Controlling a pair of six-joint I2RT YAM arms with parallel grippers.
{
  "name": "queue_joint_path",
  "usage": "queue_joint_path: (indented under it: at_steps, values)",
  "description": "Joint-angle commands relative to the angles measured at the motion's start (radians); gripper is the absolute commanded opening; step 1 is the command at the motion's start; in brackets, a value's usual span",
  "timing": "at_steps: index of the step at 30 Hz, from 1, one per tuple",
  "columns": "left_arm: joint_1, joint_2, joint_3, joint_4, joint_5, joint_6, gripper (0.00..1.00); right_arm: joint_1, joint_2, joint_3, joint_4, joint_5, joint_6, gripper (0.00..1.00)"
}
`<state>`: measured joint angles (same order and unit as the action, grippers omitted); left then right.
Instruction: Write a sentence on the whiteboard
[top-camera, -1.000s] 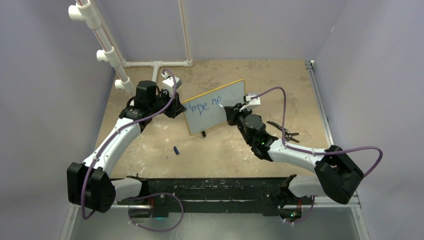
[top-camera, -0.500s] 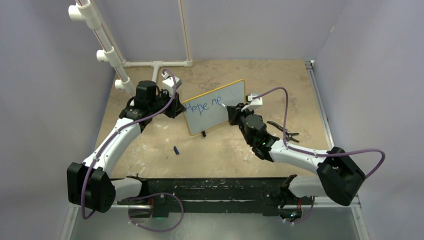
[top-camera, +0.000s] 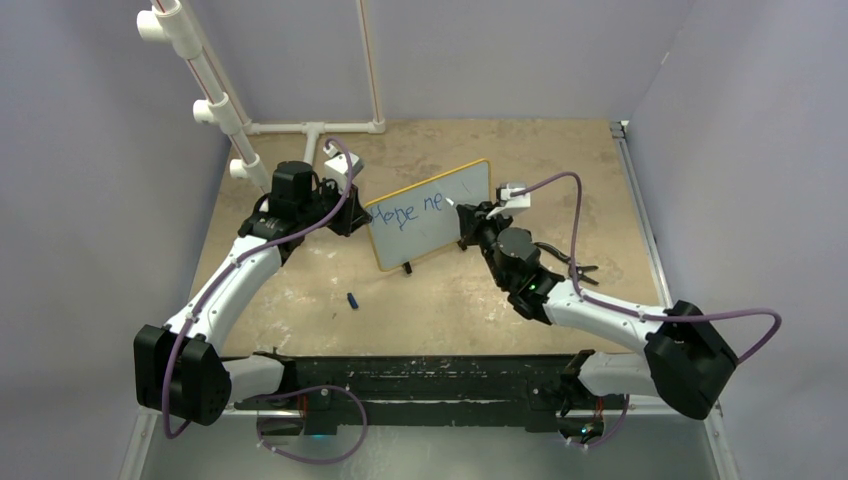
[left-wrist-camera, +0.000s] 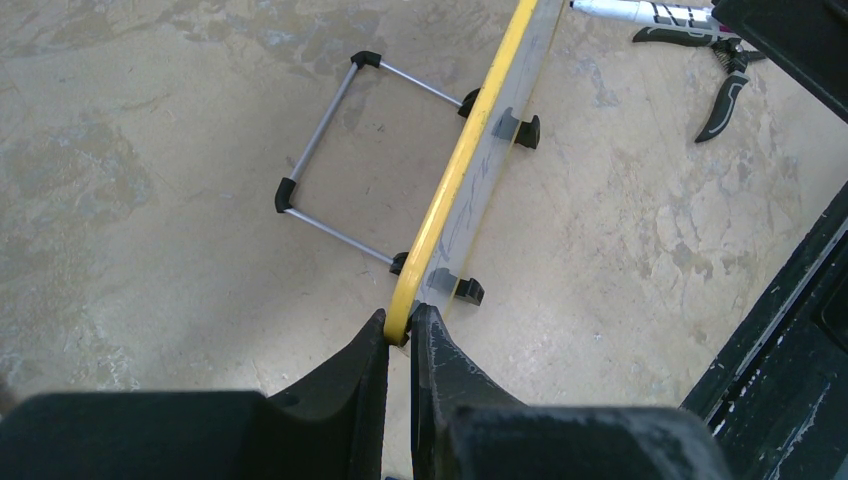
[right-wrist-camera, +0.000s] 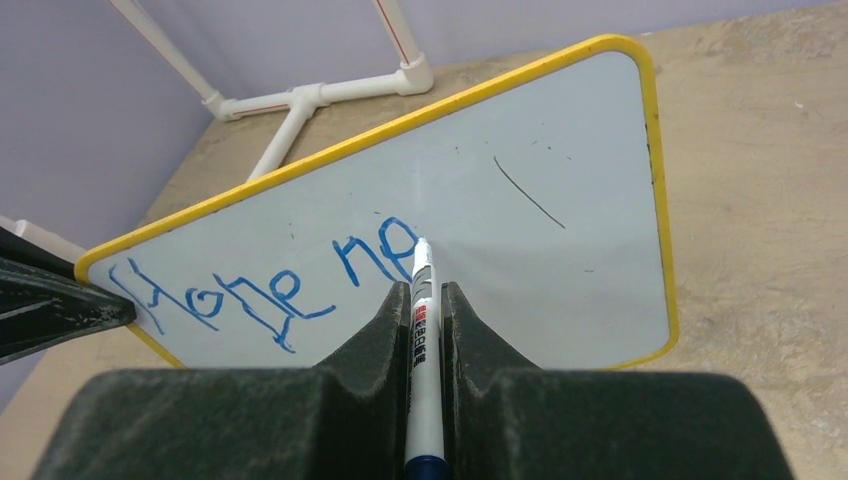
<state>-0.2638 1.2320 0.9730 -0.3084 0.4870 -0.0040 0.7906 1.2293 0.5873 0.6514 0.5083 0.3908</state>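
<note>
One word and a fragment of the sentence, "Hope ne", are read from above in blue on the whiteboard, standing tilted between both claws. Its left edge is gripped by the left claw; the right claw is at its right.
Left wrist: yellow frame pinched between fingers.
Right wrist: marker clamped, tip at the "e".

Surface finish survey: board, marker, gripper, bench.
The whiteboard face is smooth white with a soft sheen, inside a glossy yellow plastic frame; its rear stand is bare metal rod with black plastic corners. The marker barrel is glossy white plastic. The fingers of the right gripper are matt black, grainy plastic. The tabletop is matt, mottled tan and rough-looking.
</note>
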Motion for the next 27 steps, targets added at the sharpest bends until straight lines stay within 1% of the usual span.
queue_joint_path:
  at_steps: [1, 17, 27]
  values:
    - [0.003, -0.014, -0.002, 0.019, -0.023, 0.031, 0.0, -0.005, 0.014, 0.059, 0.043, 0.035, -0.058, 0.0]
    - [0.003, -0.017, -0.001, 0.02, -0.022, 0.031, 0.0, -0.006, 0.063, 0.079, 0.032, 0.038, -0.052, 0.0]
    - [0.003, -0.016, -0.002, 0.02, -0.021, 0.03, 0.0, -0.007, 0.069, 0.033, -0.026, 0.052, 0.001, 0.0]
